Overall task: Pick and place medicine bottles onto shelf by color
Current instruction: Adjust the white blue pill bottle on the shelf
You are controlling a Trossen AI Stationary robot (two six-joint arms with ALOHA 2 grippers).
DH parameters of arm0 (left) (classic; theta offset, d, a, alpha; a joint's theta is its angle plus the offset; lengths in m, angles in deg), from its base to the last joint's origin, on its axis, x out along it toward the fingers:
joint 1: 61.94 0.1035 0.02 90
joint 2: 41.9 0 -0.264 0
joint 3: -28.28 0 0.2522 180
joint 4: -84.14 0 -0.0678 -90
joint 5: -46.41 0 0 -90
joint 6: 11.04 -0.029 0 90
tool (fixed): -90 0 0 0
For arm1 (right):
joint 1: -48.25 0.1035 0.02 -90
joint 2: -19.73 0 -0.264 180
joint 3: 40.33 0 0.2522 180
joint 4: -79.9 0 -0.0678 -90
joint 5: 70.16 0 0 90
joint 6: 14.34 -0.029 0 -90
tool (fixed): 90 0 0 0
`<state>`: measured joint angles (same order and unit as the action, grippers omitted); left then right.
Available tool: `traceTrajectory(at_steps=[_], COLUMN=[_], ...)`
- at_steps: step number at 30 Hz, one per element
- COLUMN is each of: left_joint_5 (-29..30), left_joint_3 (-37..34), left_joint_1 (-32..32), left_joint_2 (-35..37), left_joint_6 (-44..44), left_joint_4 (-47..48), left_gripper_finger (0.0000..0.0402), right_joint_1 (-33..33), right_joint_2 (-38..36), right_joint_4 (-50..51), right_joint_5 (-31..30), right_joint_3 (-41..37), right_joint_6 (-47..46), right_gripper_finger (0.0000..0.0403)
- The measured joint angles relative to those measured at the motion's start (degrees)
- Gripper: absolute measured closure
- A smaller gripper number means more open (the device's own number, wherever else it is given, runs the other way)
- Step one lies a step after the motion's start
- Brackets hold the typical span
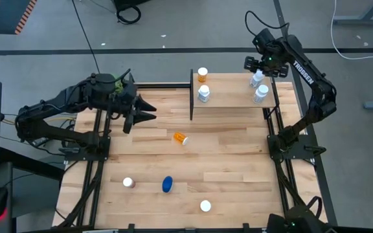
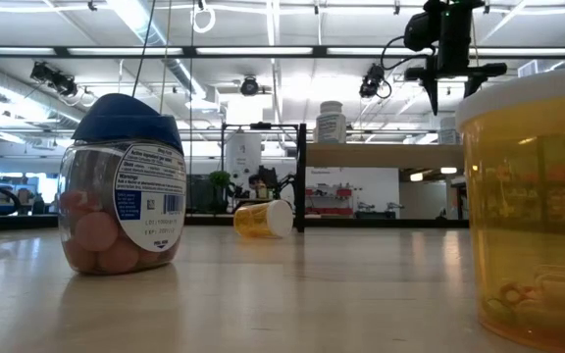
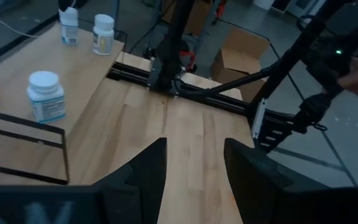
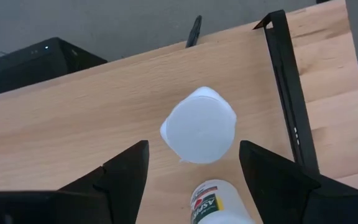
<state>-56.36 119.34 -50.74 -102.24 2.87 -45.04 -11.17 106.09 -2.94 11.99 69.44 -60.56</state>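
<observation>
From above we see the shelf (image 1: pixel 228 98) at the table's far edge carrying four bottles: an orange bottle (image 1: pixel 203 74), a white bottle (image 1: pixel 204 94), and two more white ones (image 1: pixel 260 94) at its right end. The right gripper (image 1: pixel 259 65) hangs over those two, fingers parted and holding nothing. The left gripper (image 1: pixel 149 110) waits left of the shelf, released too. On the table lie a tipped orange bottle (image 1: pixel 181 138), a blue bottle (image 1: pixel 167 184) and two more white-capped ones.

At table level we find the blue-capped bottle (image 2: pixel 121 186) close by, the tipped orange one (image 2: pixel 261 218) beyond.

Through the left wrist we see parted fingers (image 3: pixel 143 180) over bare wood.

Through the right wrist, open fingers (image 4: pixel 128 171) flank a white cap (image 4: pixel 199 126) without touching.
</observation>
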Motion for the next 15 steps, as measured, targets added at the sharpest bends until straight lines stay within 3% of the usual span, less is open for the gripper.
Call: traceTrajectory(at_steps=[15], left_joint_5=[0.08], left_joint_3=[0.0], left_joint_1=[5.1], left_joint_2=[0.0], left_joint_6=[-0.1], left_joint_4=[0.0], left_gripper_finger=[0.0235], right_joint_1=[1.88], right_joint_2=[2.43], right_joint_4=[1.75], right_joint_5=[-3.2], right_joint_3=[0.13], right_joint_6=[2.89], right_gripper_finger=[0.0144])
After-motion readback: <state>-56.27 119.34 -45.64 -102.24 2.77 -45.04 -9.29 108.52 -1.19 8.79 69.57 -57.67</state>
